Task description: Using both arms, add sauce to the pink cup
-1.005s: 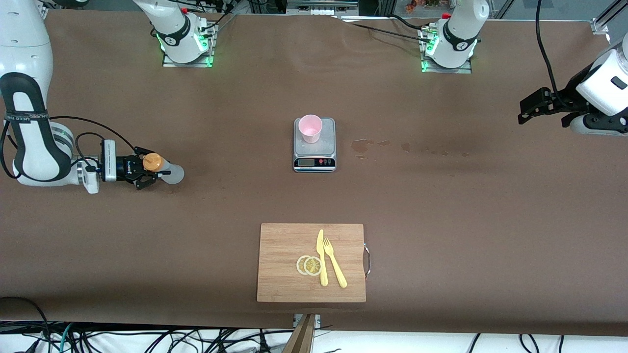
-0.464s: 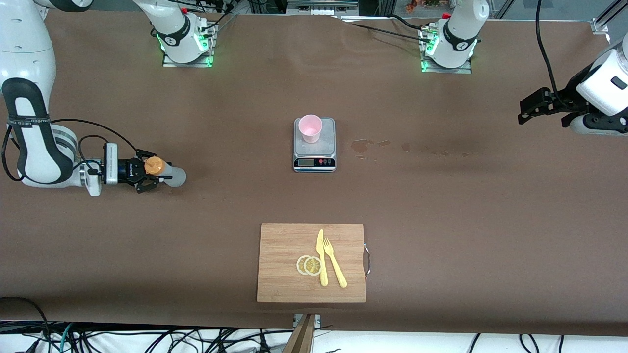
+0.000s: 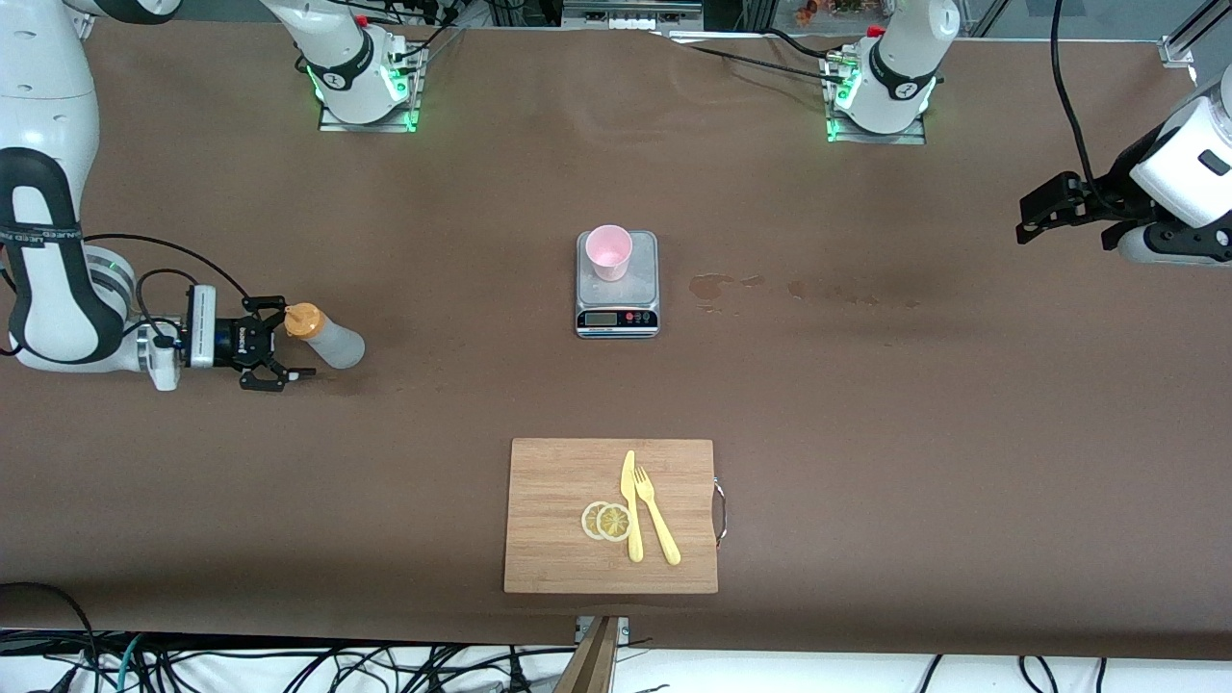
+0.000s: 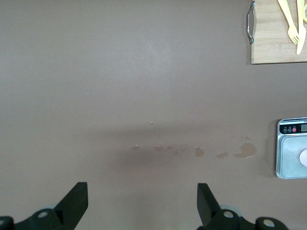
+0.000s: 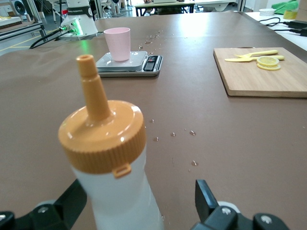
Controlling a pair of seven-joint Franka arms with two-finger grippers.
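Front view: your right arm lies low along its end of the table, wrist horizontal. The right gripper [image 3: 279, 348] has its fingers spread, just beside the sauce bottle [image 3: 322, 335], which stands upright on the brown table [image 3: 866, 404]; not gripping it. The left arm waits at its own end, the left gripper [image 3: 1035, 214] up in the air, fingers apart, empty. The pink cup [image 3: 609, 251] sits on the scale [image 3: 617, 306] mid-table. The cutting board [image 3: 611, 515], nearer the camera, carries a knife [image 3: 630, 505], fork [image 3: 656, 515] and lemon slices [image 3: 606, 521].

Left wrist view: fingers wide over bare table, spill stains [image 4: 240, 152] near the scale.

Right wrist view: the bottle, its orange cap [image 5: 102, 134] above the spread fingers, is nearer the left one, with open space before the right.
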